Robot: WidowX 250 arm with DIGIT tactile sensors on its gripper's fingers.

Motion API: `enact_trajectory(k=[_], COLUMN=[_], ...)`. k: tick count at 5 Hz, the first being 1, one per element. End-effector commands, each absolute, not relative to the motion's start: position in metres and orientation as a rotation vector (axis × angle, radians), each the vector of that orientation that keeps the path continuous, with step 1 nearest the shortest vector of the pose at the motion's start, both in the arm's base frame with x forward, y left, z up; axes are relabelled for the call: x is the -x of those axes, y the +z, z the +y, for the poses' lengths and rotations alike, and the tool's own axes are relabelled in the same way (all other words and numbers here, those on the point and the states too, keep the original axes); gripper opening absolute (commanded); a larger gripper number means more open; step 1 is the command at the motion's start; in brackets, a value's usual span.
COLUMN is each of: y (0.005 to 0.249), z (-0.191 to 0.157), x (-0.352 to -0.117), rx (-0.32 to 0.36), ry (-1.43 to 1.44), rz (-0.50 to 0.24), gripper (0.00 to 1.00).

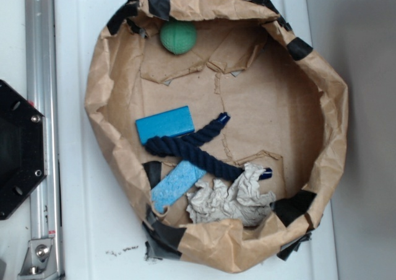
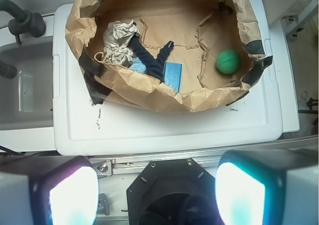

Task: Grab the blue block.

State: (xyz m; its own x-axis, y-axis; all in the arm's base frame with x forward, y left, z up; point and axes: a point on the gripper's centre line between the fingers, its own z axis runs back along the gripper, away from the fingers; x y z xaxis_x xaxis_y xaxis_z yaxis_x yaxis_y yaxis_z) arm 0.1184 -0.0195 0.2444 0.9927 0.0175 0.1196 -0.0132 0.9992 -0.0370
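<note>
We have hardly begun: our gripper [image 2: 149, 195] hangs with its fingers spread wide and empty over the robot's base, well short of the paper nest [image 1: 99, 100]. The blue block [image 1: 164, 124] lies untouched inside it, left of centre, its lower edge touching the dark rope [image 1: 192, 150]; reaching, lowering and closing all remain.

Hand [image 2: 149, 195] high above, fingers [image 2: 72, 195] wide apart, empty.

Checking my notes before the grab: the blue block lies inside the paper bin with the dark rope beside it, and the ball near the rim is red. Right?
Not quite: the ball is green, as the exterior view shows. The blue block does lie inside the paper bin, with the dark rope beside it.
</note>
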Motion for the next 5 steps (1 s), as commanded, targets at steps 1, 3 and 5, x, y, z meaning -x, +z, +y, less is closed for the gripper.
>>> enact_trajectory(k=[1,3,5], y=[0.244,0.159,0.098], z=[-0.020,0.032,0.016], x=[-0.118,-0.201,-0.214], rx=[0.036,-0.027,-0.030], ry=[0.015,0.050,0.003], rz=[-0.120,-0.123,-0.023], gripper=[1.00,1.00,1.00])
